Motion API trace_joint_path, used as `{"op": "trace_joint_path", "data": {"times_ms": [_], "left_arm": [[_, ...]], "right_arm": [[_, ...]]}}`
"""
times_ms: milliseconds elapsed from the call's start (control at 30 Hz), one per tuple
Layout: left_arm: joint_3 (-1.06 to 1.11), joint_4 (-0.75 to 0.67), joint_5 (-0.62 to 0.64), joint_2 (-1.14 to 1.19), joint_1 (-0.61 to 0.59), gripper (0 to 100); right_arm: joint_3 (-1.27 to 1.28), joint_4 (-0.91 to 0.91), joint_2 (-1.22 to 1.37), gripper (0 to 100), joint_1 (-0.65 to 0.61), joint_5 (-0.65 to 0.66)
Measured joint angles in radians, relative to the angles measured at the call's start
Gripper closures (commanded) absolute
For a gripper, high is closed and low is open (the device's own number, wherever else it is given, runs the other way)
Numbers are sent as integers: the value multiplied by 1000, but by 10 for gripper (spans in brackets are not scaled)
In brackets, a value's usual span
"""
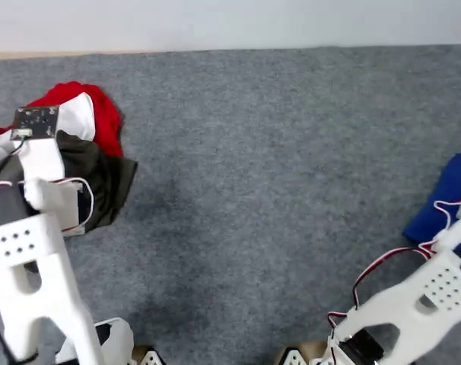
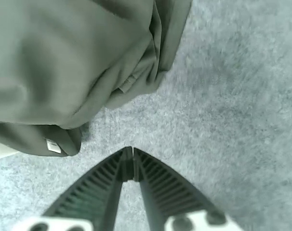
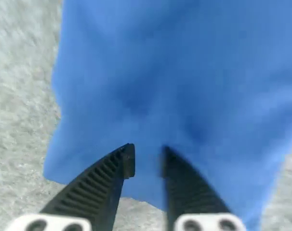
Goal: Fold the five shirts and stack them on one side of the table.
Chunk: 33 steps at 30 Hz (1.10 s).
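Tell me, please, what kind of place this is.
Probably a robotics test bench: a table with a grey felt-like cover, two white robot arms at its near edge, and shirts set out: a heap and a blue shirt.

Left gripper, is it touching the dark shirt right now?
Apart. In the left wrist view, a strip of bare carpet lies between the shut left gripper and the edge of the dark shirt.
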Motion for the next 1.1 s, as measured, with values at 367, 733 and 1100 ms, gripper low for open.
{"op": "trace_joint_path", "data": {"times_ms": [367,733,1100], "left_arm": [[5,2,0,-77,0,994],[5,2,0,-77,0,994],[5,2,0,-77,0,992]], "right_arm": [[0,115,63,988,-31,0],[-2,138,92,988,-97,25],[-112,259,-72,988,-91,29]]}}
